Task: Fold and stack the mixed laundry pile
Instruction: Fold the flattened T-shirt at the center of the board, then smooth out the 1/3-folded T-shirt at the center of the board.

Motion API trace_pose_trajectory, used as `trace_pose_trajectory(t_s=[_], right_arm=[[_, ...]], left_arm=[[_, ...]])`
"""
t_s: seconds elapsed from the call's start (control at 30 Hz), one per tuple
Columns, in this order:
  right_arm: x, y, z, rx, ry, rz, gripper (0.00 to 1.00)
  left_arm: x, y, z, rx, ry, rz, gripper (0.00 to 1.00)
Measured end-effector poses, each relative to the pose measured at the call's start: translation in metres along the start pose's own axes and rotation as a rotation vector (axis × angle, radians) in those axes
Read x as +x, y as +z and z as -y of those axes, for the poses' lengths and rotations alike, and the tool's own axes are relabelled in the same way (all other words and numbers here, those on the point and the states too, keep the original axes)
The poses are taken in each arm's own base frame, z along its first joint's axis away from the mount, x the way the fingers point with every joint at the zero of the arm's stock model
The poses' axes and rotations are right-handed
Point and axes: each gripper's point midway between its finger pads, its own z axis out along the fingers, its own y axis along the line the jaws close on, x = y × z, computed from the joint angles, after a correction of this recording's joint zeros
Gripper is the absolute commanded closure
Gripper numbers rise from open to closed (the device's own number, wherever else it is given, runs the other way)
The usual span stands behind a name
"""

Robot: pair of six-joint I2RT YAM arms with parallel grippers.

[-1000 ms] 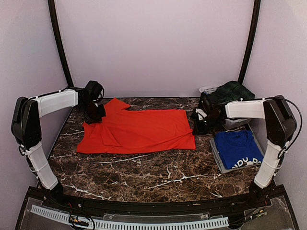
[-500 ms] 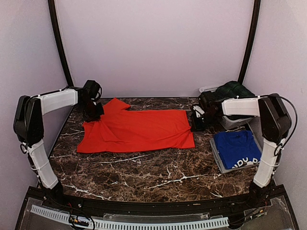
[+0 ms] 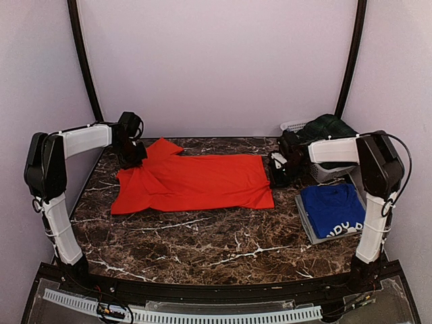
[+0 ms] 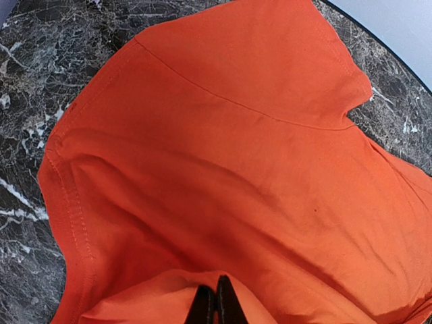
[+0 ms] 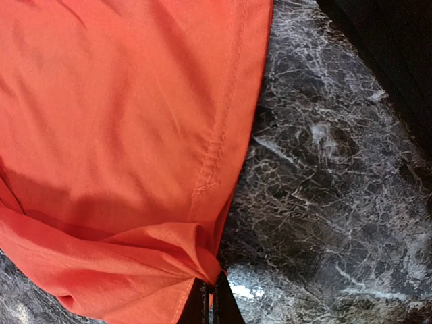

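- The red-orange T-shirt (image 3: 196, 182) lies spread out flat on the table (image 3: 202, 243), in the middle and a bit to the left. 1 sleeve sticks out at the back left.
- The left gripper (image 3: 133, 156) is at the shirt's left end. In the left wrist view its fingers (image 4: 210, 304) are pressed close together with a fold of the orange cloth pinched between them.
- The right gripper (image 3: 278, 172) is at the shirt's right end, at the hem. In the right wrist view its fingers (image 5: 208, 300) are squeezed tight on a bunched corner of the cloth.
- A blue T-shirt (image 3: 334, 208) lies folded on a grey tray (image 3: 303, 214) at the right side of the table. It has white letters at its near edge, but they are cut off and I cannot read them.
- A green checked skirt (image 3: 329, 128) sits piled in a white basket (image 3: 292, 125) in the back right corner.
- The table is dark brown stone with thin white lines all over it.
- The walls (image 3: 216, 67) are plain and pale. 2 black poles (image 3: 81, 61) curve up at the back corners.
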Motion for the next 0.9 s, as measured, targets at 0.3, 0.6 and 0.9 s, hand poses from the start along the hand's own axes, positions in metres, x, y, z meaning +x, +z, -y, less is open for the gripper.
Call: trace_pose_trajectory(t_s=[0.3,0.6,0.9], right_arm=[[-0.001,-0.001,0.001,0.004,0.001,0.002,1.0],[-0.015,-0.007,0.001,0.002,0.0,0.029,0.43],[0.007,-0.053,-0.007,-0.064,0.031,0.054,0.43]], left_arm=[[-0.009,0.003,0.008,0.032,0.008,0.028,0.99],[-0.021,0.016,0.006,0.045,-0.012,0.008,0.51],[0.024,-0.034,-0.072,0.018,-0.141,-0.01,0.36]])
